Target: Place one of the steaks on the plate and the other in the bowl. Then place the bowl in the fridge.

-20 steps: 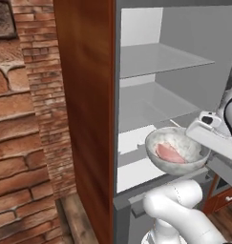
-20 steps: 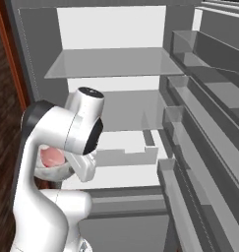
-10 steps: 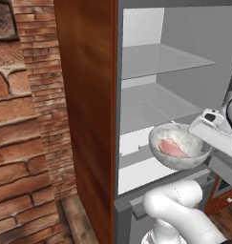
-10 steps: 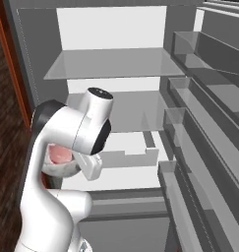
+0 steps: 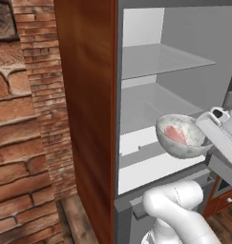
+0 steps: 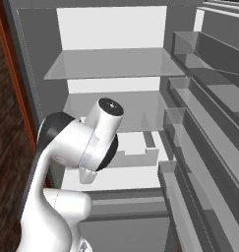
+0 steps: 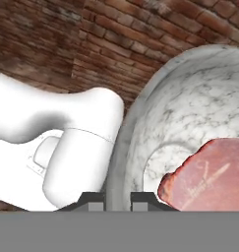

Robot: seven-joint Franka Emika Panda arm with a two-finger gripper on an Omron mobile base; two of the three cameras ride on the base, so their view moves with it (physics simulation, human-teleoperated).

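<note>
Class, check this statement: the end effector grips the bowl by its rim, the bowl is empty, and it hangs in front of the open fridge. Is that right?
Not quite. The bowl is not empty: a steak lies inside it, as the hand view shows plainly. The rest holds: the end effector grips the bowl by its rim, and it hangs in front of the open fridge.

Red brick wall (image 5: 22,119); brown wood side panel (image 5: 86,105)

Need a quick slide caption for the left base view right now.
Gripper shut on the rim of the speckled bowl, steak inside, held in front of the open fridge shelves.
</note>
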